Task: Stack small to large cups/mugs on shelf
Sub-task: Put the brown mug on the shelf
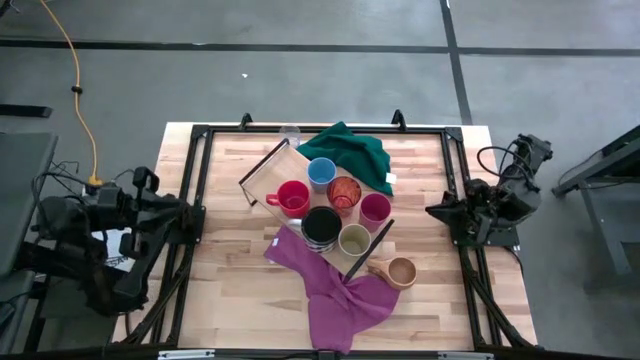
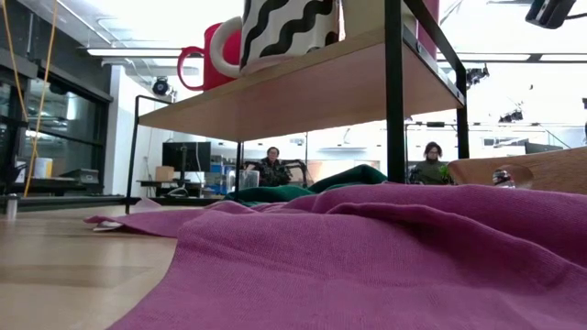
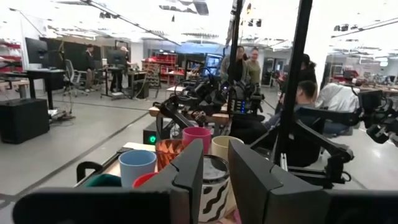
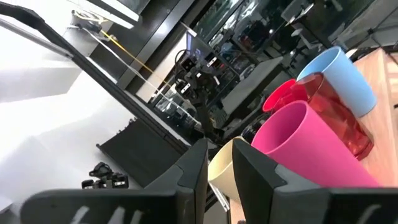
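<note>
The magenta cloth point(image 2: 385, 257) lies at the table's point(image 1: 240, 300) near edge, partly under the shelf point(image 1: 262, 172). Six cups stand on the shelf; the tan cup point(image 1: 401, 271) and glass point(image 1: 290, 134) stand on the table. Left gripper point(image 3: 214, 171) and right gripper point(image 4: 217, 165) hang at opposite side edges, jaws narrowly parted, empty.

A: How is the shelf point(image 2: 303, 92) finished?
B: Pale, matt wood is seen, framed in thin black metal.
A: And the cloth point(image 2: 385, 257)?
B: A soft, matt purple weave is shown; the red mug point(image 2: 215, 55) appears glossy.
</note>
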